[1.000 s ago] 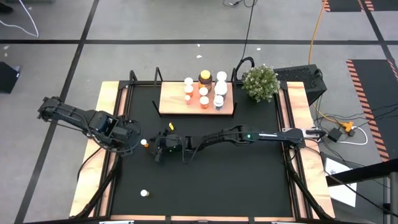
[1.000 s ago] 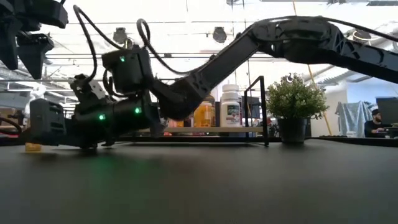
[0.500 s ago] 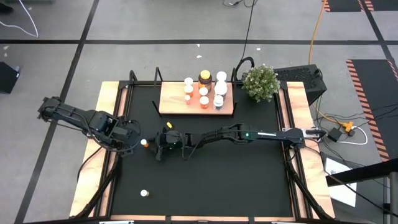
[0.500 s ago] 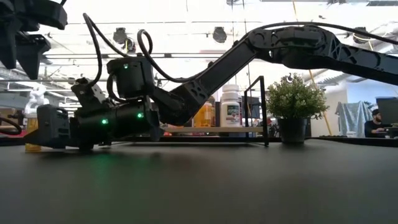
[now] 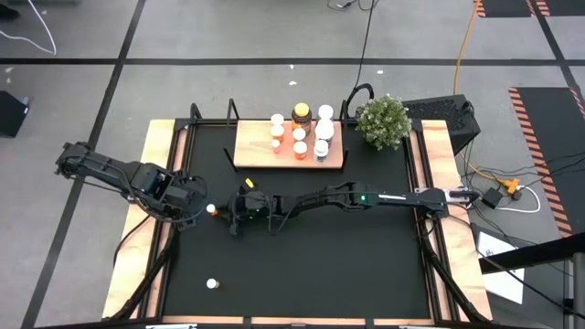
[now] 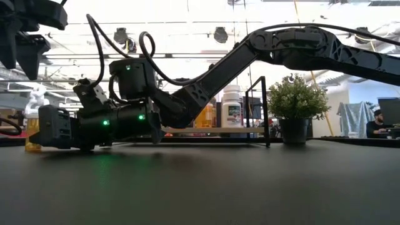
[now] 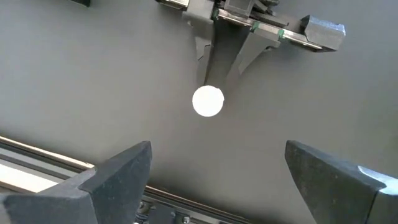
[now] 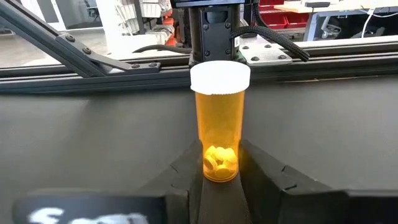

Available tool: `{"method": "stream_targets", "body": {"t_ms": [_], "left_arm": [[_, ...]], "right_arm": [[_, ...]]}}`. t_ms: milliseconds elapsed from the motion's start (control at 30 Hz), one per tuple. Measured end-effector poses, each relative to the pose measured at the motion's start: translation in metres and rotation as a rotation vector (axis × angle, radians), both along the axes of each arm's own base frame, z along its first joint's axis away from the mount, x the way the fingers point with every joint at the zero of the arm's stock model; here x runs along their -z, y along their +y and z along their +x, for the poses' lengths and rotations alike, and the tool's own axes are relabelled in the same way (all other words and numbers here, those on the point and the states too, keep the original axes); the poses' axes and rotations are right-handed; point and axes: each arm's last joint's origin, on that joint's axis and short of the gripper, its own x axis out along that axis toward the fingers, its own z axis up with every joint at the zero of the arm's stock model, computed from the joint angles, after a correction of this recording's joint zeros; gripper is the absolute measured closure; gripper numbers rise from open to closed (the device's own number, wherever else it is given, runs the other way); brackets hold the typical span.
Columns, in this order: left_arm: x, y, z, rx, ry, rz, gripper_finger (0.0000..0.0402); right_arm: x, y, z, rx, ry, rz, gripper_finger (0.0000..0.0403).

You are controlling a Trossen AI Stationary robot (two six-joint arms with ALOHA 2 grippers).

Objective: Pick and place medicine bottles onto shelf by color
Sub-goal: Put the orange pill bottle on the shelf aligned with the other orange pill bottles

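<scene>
On the black table [image 5: 302, 265], we see the upright orange bottle [image 8: 219, 134] standing between our right tool's [image 8: 221, 163] narrowing fingers, left of centre; left tool [image 7: 214, 177] hovers wide above.

No readable text in any view. White bottle [image 6: 232, 106] on the shelf [image 6: 206, 130] carries a label in the low view, but the print is too small to read. Blurred white marks on the right gripper's [image 8: 221, 163] dark body in the right wrist view can't be made out either.
</scene>
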Motion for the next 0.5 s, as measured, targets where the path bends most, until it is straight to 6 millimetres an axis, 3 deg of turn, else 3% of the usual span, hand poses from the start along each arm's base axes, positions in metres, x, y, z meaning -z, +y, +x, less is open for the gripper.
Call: {"method": "stream_targets", "body": {"t_ms": [333, 500], "left_arm": [[0.000, 0.000, 0.000, -0.029, 0.003, -0.017, 0.0032], [0.000, 0.000, 0.000, -0.079, 0.002, -0.037, 0.0032]], "right_arm": [[-0.006, 0.000, 0.001, 0.012, -0.017, 0.056, 0.0320], [-0.034, 0.000, 0.002, 0.016, -0.023, 0.130, 0.0320]]}}
